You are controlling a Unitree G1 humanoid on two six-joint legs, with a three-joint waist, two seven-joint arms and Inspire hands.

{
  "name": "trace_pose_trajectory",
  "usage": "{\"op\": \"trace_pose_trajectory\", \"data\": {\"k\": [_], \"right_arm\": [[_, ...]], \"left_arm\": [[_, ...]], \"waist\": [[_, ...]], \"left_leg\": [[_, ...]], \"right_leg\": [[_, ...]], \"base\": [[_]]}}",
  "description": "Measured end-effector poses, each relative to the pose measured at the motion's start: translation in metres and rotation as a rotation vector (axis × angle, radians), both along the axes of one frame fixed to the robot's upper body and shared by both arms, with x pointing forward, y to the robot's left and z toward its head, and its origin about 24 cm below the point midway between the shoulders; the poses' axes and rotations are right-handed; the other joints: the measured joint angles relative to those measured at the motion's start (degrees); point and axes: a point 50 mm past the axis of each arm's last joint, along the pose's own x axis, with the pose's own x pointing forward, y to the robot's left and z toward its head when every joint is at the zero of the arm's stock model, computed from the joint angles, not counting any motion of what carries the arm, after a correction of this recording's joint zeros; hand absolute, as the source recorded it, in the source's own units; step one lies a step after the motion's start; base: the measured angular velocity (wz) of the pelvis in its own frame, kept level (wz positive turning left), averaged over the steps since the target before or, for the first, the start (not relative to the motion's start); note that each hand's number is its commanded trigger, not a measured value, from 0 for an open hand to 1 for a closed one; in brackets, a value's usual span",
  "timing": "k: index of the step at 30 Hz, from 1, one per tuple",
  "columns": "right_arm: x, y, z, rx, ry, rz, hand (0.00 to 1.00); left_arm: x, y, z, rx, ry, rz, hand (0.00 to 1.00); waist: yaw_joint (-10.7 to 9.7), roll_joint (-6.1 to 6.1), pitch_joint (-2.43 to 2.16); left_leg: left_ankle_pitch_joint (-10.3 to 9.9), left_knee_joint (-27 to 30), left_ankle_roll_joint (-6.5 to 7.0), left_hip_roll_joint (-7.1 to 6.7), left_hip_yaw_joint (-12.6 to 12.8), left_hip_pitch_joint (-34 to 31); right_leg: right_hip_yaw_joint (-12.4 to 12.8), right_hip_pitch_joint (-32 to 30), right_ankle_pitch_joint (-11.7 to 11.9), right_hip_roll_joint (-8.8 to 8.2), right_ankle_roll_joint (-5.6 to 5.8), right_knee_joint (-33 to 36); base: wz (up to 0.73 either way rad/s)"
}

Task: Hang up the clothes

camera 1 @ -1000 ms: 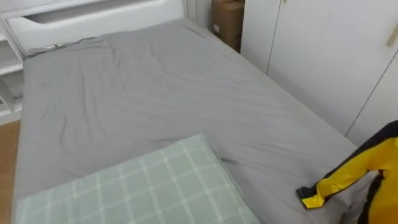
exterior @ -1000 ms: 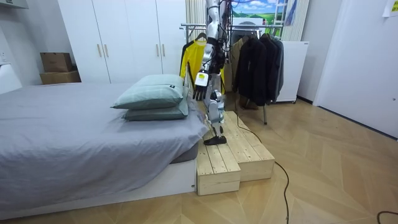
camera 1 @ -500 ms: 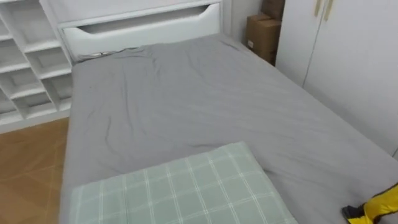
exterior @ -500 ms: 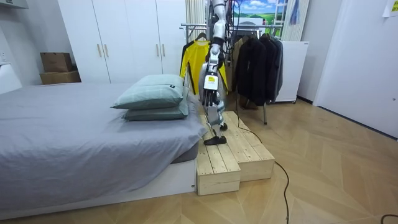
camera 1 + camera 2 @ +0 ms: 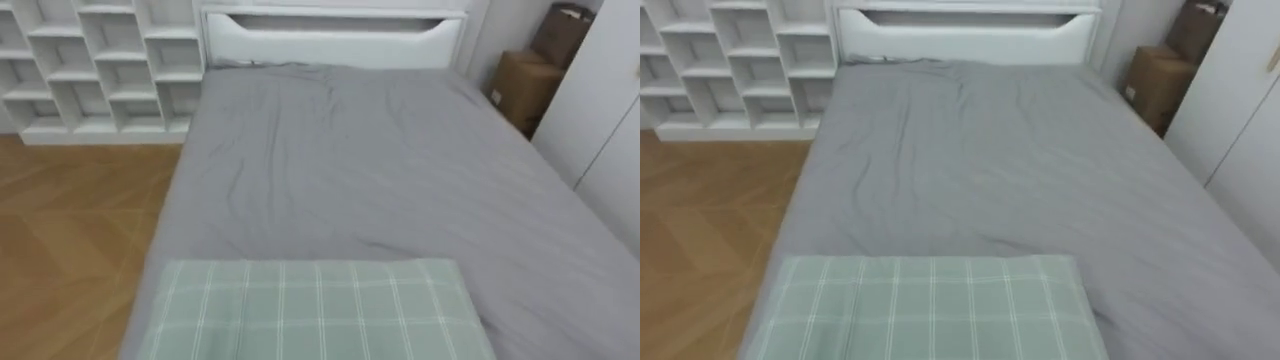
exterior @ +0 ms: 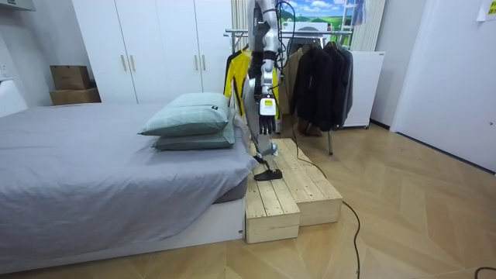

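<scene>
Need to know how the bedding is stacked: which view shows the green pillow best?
The room view: the green pillow shows whole, lying atop a second pillow on the bed. Both eye views look down on its checked top face, cut off by the lower edge.

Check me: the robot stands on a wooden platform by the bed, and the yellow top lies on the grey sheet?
One thing is wrong: the yellow top hangs on the clothes rack behind the robot, not on the grey sheet, as the room view shows. The wooden platform part is right.
</scene>
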Motion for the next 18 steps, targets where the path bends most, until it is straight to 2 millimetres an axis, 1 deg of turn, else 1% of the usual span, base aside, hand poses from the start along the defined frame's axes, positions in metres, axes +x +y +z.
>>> {"op": "trace_pose_trajectory", "data": {"k": [1, 2, 4, 7, 11, 13, 18], "right_arm": [[0.0026, 0.0021, -0.0005, 0.018, -0.003, 0.021, 0.00], [0.0031, 0.0031, -0.0008, 0.027, -0.004, 0.030, 0.00], [0.0048, 0.0054, -0.0015, 0.068, -0.016, 0.045, 0.00], [0.0031, 0.0062, -0.0022, 0.099, -0.017, 0.052, 0.00], [0.0039, 0.0090, -0.0028, 0.131, -0.029, 0.079, 0.00], [0.0025, 0.0109, -0.0035, 0.151, -0.028, 0.077, 0.00], [0.0001, 0.0114, -0.0041, 0.166, -0.020, 0.076, 0.00]], "left_arm": [[0.0011, -0.0009, -0.0003, -0.006, -0.004, -0.020, 0.00], [0.0014, -0.0014, -0.0004, -0.008, -0.006, -0.027, 0.00], [0.0025, -0.0025, -0.0006, -0.010, -0.011, -0.038, 0.00], [-0.0004, -0.0020, -0.0003, -0.005, 0.003, -0.062, 0.00], [0.0000, -0.0027, -0.0004, -0.001, 0.015, -0.110, 0.00], [0.0018, -0.0038, -0.0007, -0.001, 0.018, -0.138, 0.00], [0.0022, -0.0037, -0.0007, 0.009, 0.048, -0.203, 0.00]], "waist": [[-0.09, 0.35, 0.00], [-0.09, 0.45, -0.04], [-0.09, 1.03, 0.05], [-0.14, 1.08, 0.14], [-0.31, 0.87, 0.04], [-0.62, 0.56, 0.07], [-0.88, 0.48, 0.12]], "left_leg": [[0.00, -0.07, 0.00, 0.01, -0.26, 0.10], [0.00, -0.11, 0.00, 0.00, -0.37, 0.10], [0.04, -0.67, -0.04, -0.12, -0.77, 0.11], [0.20, -1.00, -0.23, -0.14, -1.35, 0.11], [0.50, -1.47, -0.48, -0.11, -1.65, 0.14], [0.75, -1.77, -0.51, -0.32, -2.45, 0.21], [0.93, -1.89, -0.74, -0.22, -3.59, 0.25]], "right_leg": [[0.01, 0.35, 0.00, 0.10, 0.00, -0.31], [0.07, 0.48, 0.00, 0.15, 0.00, -0.57], [0.53, 0.45, -0.02, 0.20, 0.03, -0.80], [0.59, 0.45, -0.08, 0.20, 0.08, -0.81], [0.55, 0.56, -0.09, 0.27, 0.08, -0.94], [0.73, 1.35, -0.09, 0.26, 0.08, -1.83], [0.86, 2.08, -0.11, 0.55, 0.04, -2.34]], "base": [[0.10], [0.06], [0.06], [0.07], [0.07], [0.20], [0.13]]}}
